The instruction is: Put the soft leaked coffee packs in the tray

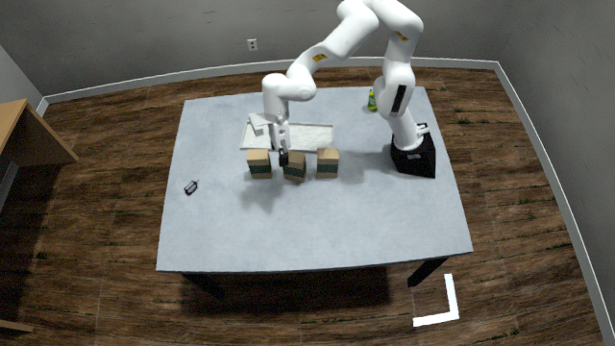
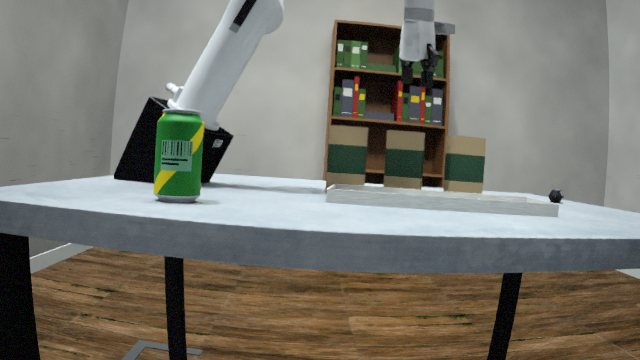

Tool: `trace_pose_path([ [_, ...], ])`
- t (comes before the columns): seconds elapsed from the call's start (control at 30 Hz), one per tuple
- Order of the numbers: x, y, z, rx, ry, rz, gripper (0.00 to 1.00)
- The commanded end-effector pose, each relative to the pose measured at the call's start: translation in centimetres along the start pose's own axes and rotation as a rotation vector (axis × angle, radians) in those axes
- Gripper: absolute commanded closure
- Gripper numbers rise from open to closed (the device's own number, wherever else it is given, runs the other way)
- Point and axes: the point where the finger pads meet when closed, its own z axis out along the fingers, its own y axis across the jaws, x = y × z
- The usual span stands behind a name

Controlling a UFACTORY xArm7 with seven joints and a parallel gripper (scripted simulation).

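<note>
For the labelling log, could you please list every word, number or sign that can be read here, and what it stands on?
No text can be read.
Green can: a barcode label, with lines under it too small to read.
Arm: yellow stickers, too blurred to read.
Black base: a small white label, unreadable.
Coffee packs: a plain green band, no lettering visible.

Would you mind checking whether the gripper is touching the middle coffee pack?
Apart. The exterior view shows the open gripper hanging well above the middle coffee pack, with bookshelf visible between them.

White arm, yellow stickers, black base.
</note>
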Motion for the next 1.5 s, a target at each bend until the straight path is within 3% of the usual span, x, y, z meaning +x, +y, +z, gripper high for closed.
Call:
trace_pose_path([
  [0.0, -6.2, -0.4, 0.4, -0.069, -0.03, 0.099, 0.0],
  [0.03, -6.2, -0.4, 0.4, -0.069, -0.03, 0.099, 0.0],
  [0.07, -8.4, 0.0, 1.0, -0.098, -0.043, 0.142, 0.0],
  [0.23, -12.2, 1.0, 2.0, -0.152, -0.06, 0.224, 0.0],
  [0.3, -15.2, 2.2, 2.8, -0.198, -0.069, 0.293, 0.0],
  [0.4, -15.2, 2.2, 2.8, -0.198, -0.069, 0.293, 0.0],
  [0.57, -19.0, 4.1, 4.0, -0.26, -0.074, 0.392, 0.0],
  [1.33, -19.4, 4.4, 4.1, -0.268, -0.074, 0.404, 0.0],
  [1.37, -19.4, 4.4, 4.1, -0.268, -0.074, 0.404, 0.17],
  [1.47, -19.4, 4.4, 4.1, -0.268, -0.074, 0.404, 0.17],
])
